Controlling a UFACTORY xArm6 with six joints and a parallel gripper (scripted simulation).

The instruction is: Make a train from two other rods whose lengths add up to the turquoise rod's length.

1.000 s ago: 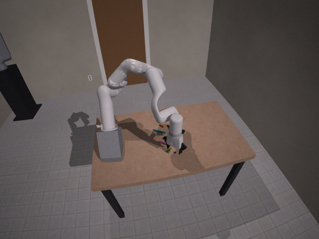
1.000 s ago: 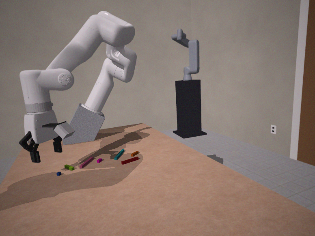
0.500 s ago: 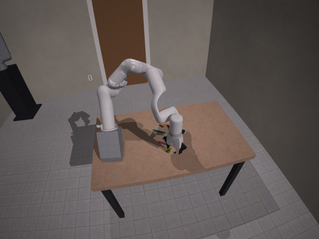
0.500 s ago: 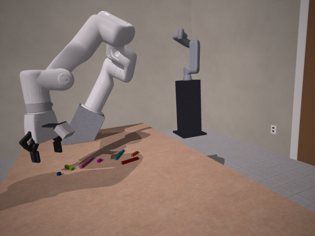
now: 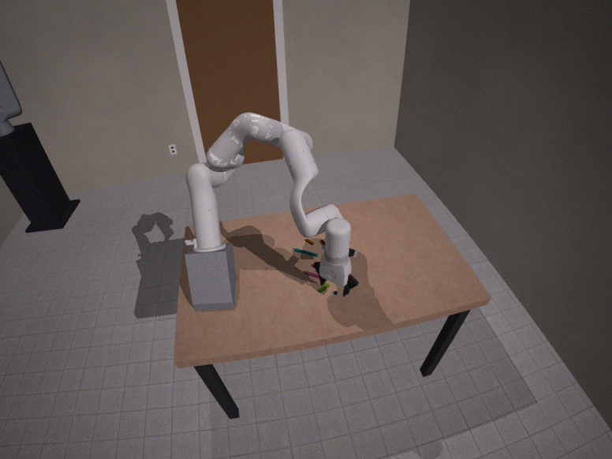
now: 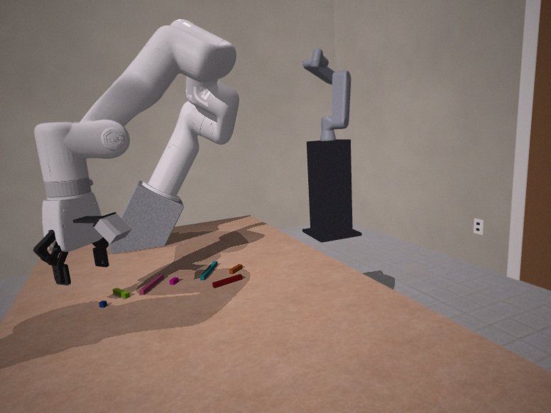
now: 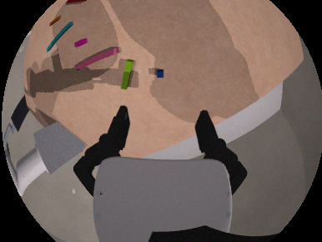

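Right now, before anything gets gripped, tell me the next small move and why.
Probably lower the open, empty gripper over the blue rod. Blue and the pink rod are the only pair here that adds up to the turquoise rod. They lie apart, and blue is nearer the fingers. The lime rod lies close to pink's near end, so watch it.
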